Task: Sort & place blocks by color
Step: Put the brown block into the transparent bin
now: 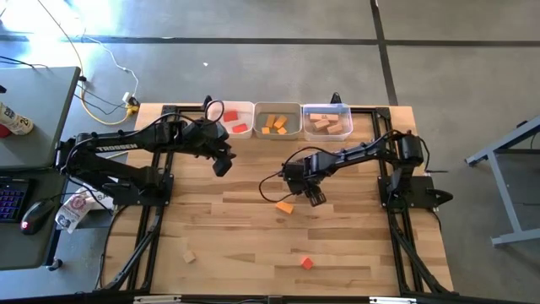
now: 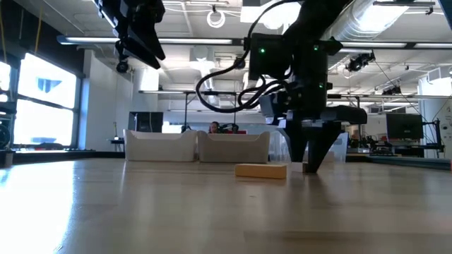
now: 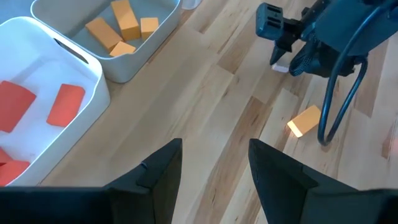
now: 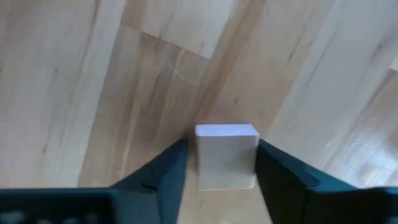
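**Right gripper around a pale block, left arm waiting by the bins**

Nearest to the front edge of the table (image 1: 253, 253) we see two loose blocks: a red block (image 1: 306, 263) and, well apart from it toward the left side, a pale wood block (image 1: 188, 256). They lie where nothing reaches them yet, so we judge they are for later.

In the middle of the table the right gripper (image 1: 314, 197) is low on the wood. In its wrist view a pale block (image 4: 226, 155) sits between its two fingers (image 4: 163, 177), which stand on either side and seem to touch or nearly touch it; we judge it is taking hold here to carry the piece off. Just beside it lies an orange-yellow block (image 1: 285, 207), free on the table.

The left gripper (image 1: 221, 162) hangs higher, near the bins, with its fingers apart and empty, probably out of the way.

Farthest stand three bins in a row: the red bin (image 1: 245, 108) holds red pieces, the middle bin (image 1: 277, 107) orange-yellow ones, the third bin (image 1: 326, 109) pale wood ones, so the pale block belongs there.
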Controlling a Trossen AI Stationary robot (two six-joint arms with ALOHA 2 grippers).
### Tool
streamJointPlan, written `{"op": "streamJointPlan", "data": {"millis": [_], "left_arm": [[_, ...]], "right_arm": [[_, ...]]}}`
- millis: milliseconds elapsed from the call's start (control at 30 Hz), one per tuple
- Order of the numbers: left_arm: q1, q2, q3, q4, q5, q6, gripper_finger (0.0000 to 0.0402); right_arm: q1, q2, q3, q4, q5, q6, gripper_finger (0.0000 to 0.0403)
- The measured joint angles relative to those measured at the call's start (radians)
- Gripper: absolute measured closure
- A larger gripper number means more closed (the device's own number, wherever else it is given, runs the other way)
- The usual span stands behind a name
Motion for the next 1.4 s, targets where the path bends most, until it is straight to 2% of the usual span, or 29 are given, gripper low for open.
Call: {"op": "streamJointPlan", "data": {"millis": [133,400,633,733,1067,1300,1400], "left_arm": [[0.0,0.0,0.0,-0.004,0.0,0.0,0.0229],[0.0,0.0,0.0,-0.004,0.0,0.0,0.0229],[-0.01,0.0,0.0,-0.019,-0.001,0.001,0.0229],[-0.033,0.0,0.0,-0.045,0.002,0.019,0.0229],[-0.156,0.0,0.0,-0.133,0.009,-0.033,0.0229],[-0.254,0.0,0.0,-0.177,0.008,-0.125,0.0229],[-0.293,0.0,0.0,-0.187,0.008,-0.164,0.0229]], "right_arm": [[0.0,0.001,-0.001,0.003,-0.016,0.04,0.031],[0.0,-0.013,-0.003,-0.042,0.025,0.157,0.0311],[-0.008,-0.101,-0.005,-0.153,0.239,0.179,0.0311],[-0.031,-0.147,-0.008,-0.189,0.294,0.2,0.0311],[-0.202,-0.316,-0.005,-0.202,0.431,0.207,0.0311],[-0.363,-0.385,-0.005,-0.161,0.426,0.161,0.0311],[-0.442,-0.387,-0.005,-0.129,0.375,0.155,0.0311]]}}
